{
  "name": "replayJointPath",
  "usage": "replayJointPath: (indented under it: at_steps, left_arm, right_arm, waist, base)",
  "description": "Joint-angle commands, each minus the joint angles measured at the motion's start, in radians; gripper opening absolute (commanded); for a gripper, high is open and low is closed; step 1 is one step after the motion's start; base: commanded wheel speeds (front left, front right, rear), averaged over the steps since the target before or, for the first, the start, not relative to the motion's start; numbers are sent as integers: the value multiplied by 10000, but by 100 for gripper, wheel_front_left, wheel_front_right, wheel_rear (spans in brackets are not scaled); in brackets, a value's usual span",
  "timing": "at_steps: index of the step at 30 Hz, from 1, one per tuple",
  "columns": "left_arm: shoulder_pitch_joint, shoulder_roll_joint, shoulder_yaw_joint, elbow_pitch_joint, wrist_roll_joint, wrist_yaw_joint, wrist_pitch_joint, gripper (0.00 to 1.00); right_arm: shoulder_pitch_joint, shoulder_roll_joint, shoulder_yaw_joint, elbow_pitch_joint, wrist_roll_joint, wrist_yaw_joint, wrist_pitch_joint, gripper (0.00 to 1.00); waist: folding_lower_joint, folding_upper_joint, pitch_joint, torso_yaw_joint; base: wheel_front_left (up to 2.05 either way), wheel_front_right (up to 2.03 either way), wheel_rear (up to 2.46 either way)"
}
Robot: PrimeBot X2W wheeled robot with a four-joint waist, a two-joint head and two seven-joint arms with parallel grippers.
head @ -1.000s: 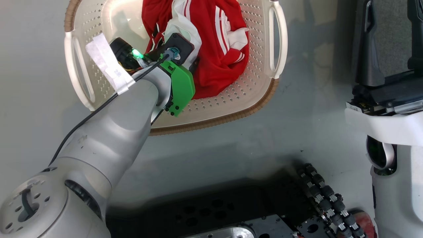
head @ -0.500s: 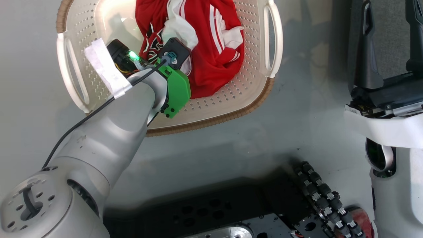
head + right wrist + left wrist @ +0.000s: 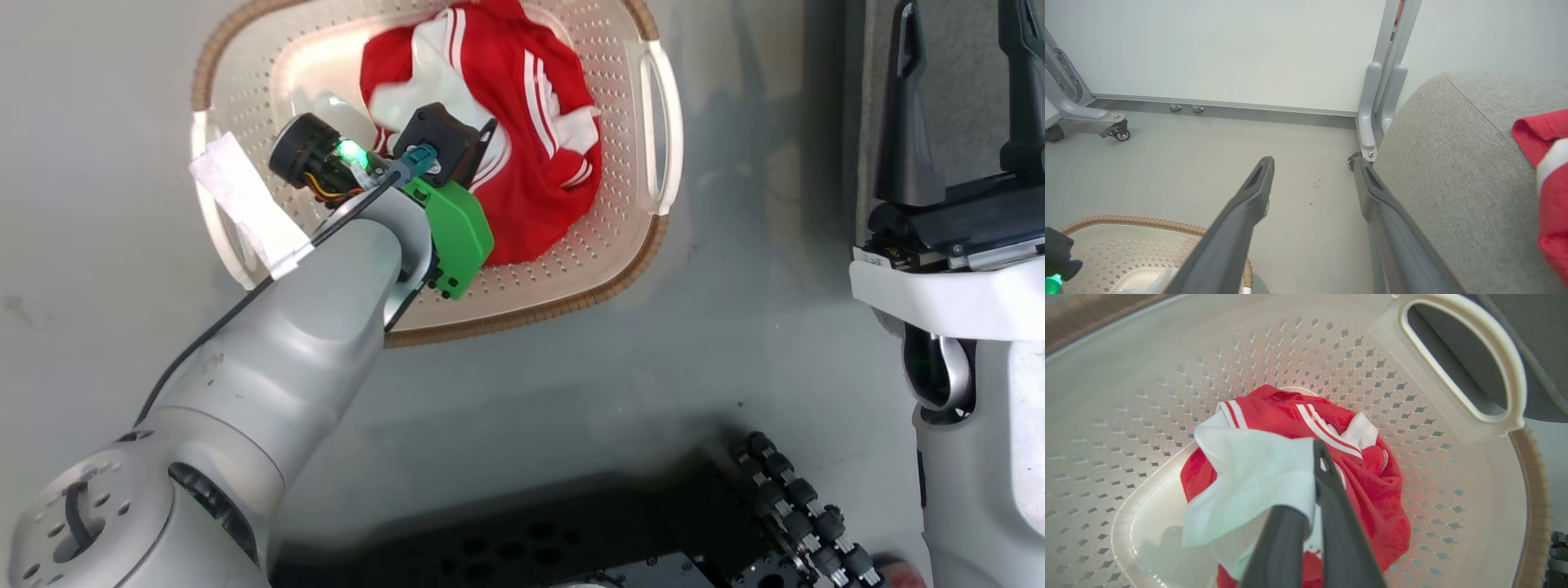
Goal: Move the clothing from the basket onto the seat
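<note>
Clothing [image 3: 1367, 477] pinched by white fold in closed left claw [image 3: 1312, 473], low inside basket [image 3: 1290, 355]; seat [image 3: 1453, 163] lies to robot's right, beyond basket; right claw [image 3: 1310, 167] spread open, empty, nearer seat.

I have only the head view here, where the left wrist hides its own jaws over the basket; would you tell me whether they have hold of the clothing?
Observer: Yes. In the left wrist view the left gripper has its jaws shut on a white panel of the clothing, inside the basket.
Operator: Thank you. Is anything lying on the seat so far?
Observer: The right wrist view shows a red and white garment lying on the seat, at that view's right edge.
</note>
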Motion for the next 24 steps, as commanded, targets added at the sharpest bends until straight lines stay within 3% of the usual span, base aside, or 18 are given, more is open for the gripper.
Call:
replayJointPath:
  at_steps: [1,11,24]
  left_arm:
    - [253,17,242,-286,93,101,-51,0]
    - [2642,426,2070,-2495,1315,303,-35,0]
    - [5631,351,4425,-5304,3106,407,-37,0]
  right_arm:
    - [149,-26,1,64,-30,-18,-19,100]
    - [959,-26,263,682,-50,-18,-21,100]
    - [2837,-26,634,1579,127,-18,-19,100]
  waist:
    - [0,0,-998,304]
    - [0,0,-3804,531]
    - [0,0,-7287,728]
  base:
    - [0,0,0]
    - [0,0,0]
    - [0,0,0]
